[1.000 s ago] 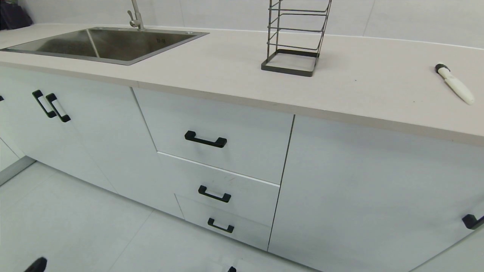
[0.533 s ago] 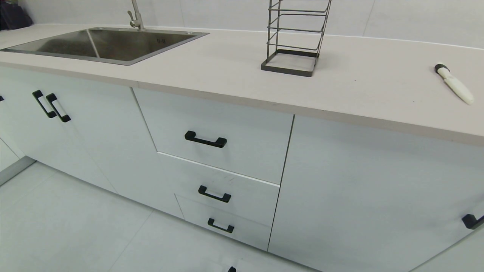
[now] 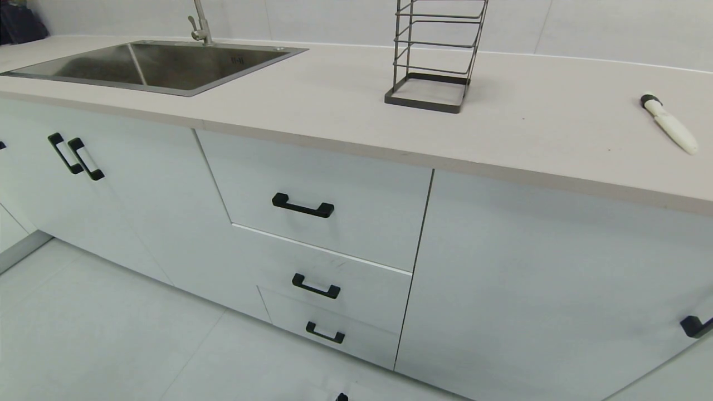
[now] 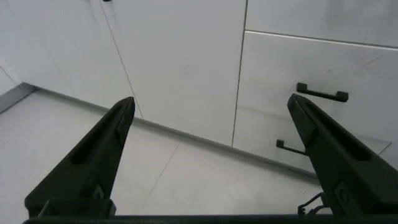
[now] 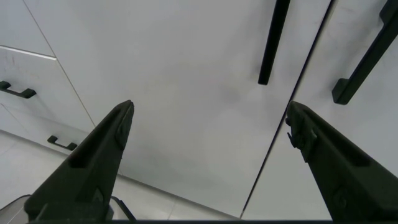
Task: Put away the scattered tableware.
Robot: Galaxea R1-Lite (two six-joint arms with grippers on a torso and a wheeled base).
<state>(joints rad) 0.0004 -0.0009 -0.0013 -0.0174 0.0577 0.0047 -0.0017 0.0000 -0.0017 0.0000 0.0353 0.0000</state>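
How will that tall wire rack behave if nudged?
The wire rack looks tall over a small base, so it likely tips if pushed high. Thin open wire suggests it is light yet stiff; it may slide on the smooth countertop.

A cream utensil (image 3: 669, 124), black-tipped, lies flat on the counter (image 3: 546, 111).

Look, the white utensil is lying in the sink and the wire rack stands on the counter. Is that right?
Not quite. The utensil is not in the sink. It lies on the counter, far to the right of the rack, as the head view shows. The rack does stand on the counter.
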